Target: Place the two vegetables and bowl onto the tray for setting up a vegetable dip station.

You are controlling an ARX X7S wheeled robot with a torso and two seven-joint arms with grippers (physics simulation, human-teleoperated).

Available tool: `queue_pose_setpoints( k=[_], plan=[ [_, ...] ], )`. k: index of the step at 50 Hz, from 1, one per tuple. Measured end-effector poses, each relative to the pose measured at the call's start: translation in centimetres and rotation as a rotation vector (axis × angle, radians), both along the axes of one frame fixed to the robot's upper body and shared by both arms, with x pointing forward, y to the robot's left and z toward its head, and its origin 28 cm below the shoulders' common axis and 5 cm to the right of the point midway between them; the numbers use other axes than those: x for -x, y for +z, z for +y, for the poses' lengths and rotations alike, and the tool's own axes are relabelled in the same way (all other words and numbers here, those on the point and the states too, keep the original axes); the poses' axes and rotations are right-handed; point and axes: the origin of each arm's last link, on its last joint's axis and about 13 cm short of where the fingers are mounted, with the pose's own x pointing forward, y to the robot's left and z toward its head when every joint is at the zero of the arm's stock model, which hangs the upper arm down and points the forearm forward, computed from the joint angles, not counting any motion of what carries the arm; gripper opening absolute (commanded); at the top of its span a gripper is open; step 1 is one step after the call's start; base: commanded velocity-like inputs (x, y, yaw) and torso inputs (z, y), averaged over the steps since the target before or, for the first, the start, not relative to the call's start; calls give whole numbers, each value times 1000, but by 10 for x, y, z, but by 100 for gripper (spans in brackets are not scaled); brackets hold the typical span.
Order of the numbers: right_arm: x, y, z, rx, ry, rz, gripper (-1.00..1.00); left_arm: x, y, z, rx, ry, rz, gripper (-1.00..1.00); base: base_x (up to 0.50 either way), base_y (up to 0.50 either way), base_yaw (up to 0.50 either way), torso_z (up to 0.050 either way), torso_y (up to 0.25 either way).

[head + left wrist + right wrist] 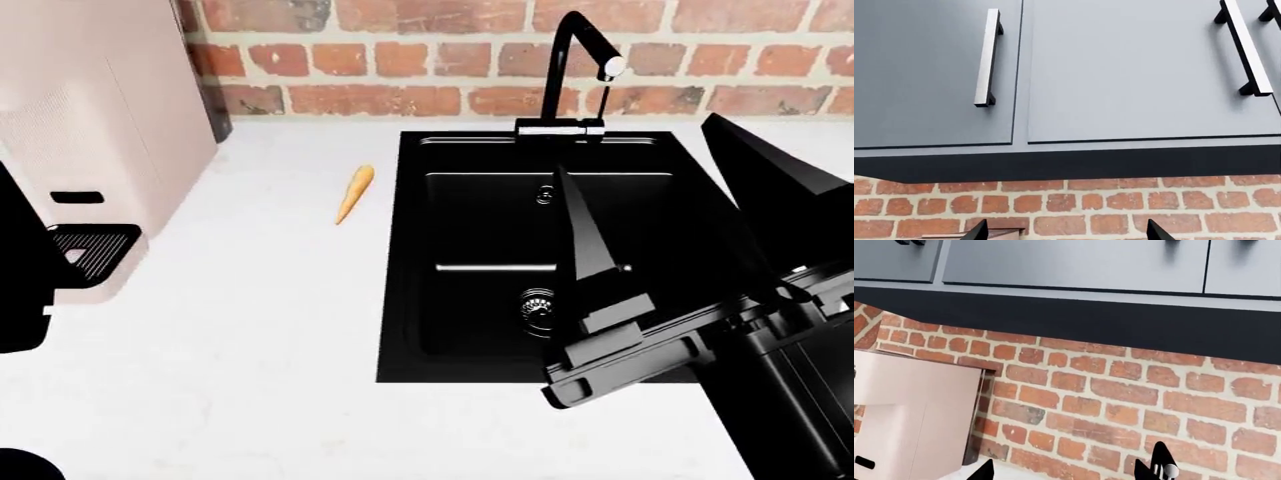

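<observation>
The orange carrot (352,193) lies on the white counter just left of the black sink, in the head view only. The cucumber, the bowl and the tray are out of view. My right gripper (634,145) hangs high over the sink's right half, open, with nothing between its fingers (587,250). In its wrist view the right gripper (1064,472) faces the brick wall, only the tips showing. My left gripper (1067,232) is open too, empty, and aimed at the brick wall under the grey cabinets. Part of the left arm (16,270) shows dark at the head view's left edge.
A black faucet (574,70) rises behind the sink (407,300). A tall beige appliance (94,120) stands on the counter at the left against the brick wall. Grey wall cabinets (1134,70) with bar handles hang above.
</observation>
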Motion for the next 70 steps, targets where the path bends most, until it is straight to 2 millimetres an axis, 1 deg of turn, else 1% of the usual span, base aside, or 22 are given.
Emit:
queue_pose_setpoints(
  k=[30, 47, 54, 67, 70],
  plan=[
    [1, 0, 0, 6, -3, -4, 100, 2, 0, 1, 0, 13, -16, 100, -1, 494, 0, 0, 0],
    [-2, 0, 1, 3, -15, 9, 100, 3, 1, 1, 0, 18, -22, 100, 0, 0, 0, 0, 0],
    [-2, 0, 2, 8, -19, 10, 100, 2, 1, 0, -3, 15, -22, 100, -1, 445, 0, 0, 0],
    [-1, 0, 1, -5, -8, 0, 100, 2, 1, 0, -4, 17, -24, 100, 0, 0, 0, 0, 0],
    [0, 1, 1, -4, -14, -4, 100, 2, 1, 0, -7, 13, -24, 100, -2, 500, 0, 0, 0]
  ],
)
